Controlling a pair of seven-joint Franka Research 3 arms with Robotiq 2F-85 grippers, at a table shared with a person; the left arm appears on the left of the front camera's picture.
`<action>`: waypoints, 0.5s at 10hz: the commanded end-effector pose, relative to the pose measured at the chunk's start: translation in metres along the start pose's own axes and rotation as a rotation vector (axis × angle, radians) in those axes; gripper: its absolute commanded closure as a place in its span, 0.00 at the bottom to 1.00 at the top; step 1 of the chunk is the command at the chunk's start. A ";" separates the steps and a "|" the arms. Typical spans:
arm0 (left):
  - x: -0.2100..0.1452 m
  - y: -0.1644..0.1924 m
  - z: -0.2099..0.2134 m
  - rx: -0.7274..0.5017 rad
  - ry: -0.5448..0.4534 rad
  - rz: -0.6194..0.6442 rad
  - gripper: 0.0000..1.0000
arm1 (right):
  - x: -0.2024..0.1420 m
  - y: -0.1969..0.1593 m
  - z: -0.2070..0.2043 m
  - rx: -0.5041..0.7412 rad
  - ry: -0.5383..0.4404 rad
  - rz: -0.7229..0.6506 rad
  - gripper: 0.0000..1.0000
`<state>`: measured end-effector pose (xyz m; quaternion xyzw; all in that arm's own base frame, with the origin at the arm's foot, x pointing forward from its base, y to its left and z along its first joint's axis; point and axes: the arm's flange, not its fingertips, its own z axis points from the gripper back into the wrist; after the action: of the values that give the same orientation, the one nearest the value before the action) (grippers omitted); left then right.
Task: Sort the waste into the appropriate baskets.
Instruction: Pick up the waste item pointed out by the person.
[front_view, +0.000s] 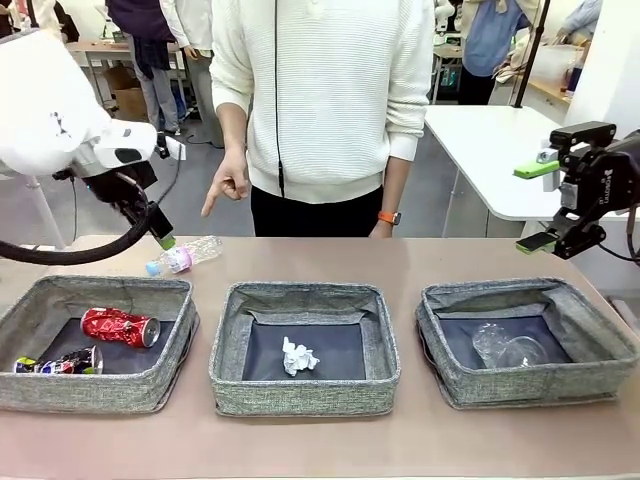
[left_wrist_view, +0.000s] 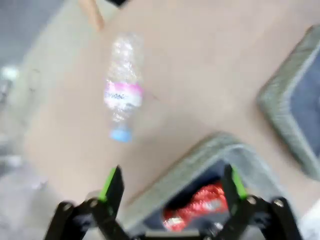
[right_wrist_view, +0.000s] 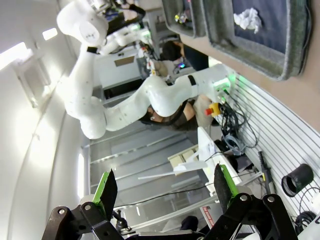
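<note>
Left gripper (left_wrist_view: 172, 187): we see it above the far rim of the left basket (front_view: 100, 290), jaws spread wide, nothing between them.
Right gripper (front_view: 540, 205): raised at the right edge of the table (front_view: 420, 260), clear of the baskets, jaws parted and empty.
Clear bottle with pink label (front_view: 185, 255): lying on its side on the bare tabletop just beyond the left basket's far wall, cap toward the left.
Crushed red can (front_view: 120, 326): inside the left basket, with the dark printed can (front_view: 60, 363) nearer the front wall.
Crumpled white paper ball (front_view: 298, 356): mid-floor of the middle basket (front_view: 305, 395).
Clear plastic cup (front_view: 505, 347): on its side in the right basket (front_view: 530, 385).
Person's hand (front_view: 230, 185): we see it pointing down over the far table edge, near the bottle.
Open room: bare strips of table run between the baskets and along the far side.
</note>
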<state>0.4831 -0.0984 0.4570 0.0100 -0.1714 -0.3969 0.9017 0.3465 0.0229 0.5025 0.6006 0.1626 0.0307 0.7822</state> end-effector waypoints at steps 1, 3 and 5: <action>-0.003 0.014 -0.003 0.378 -0.204 -0.186 0.00 | 0.001 0.008 0.001 0.017 0.001 -0.016 0.00; 0.000 0.000 0.000 0.000 0.000 0.000 0.00 | 0.001 0.008 0.001 0.017 0.001 -0.016 0.00; 0.000 0.000 0.000 0.000 0.000 0.000 0.00 | 0.001 0.008 0.001 0.017 0.001 -0.016 0.00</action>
<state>0.4836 -0.1013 0.4502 0.0230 -0.1710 -0.4072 0.8969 0.3465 0.0229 0.5024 0.6007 0.1626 0.0306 0.7822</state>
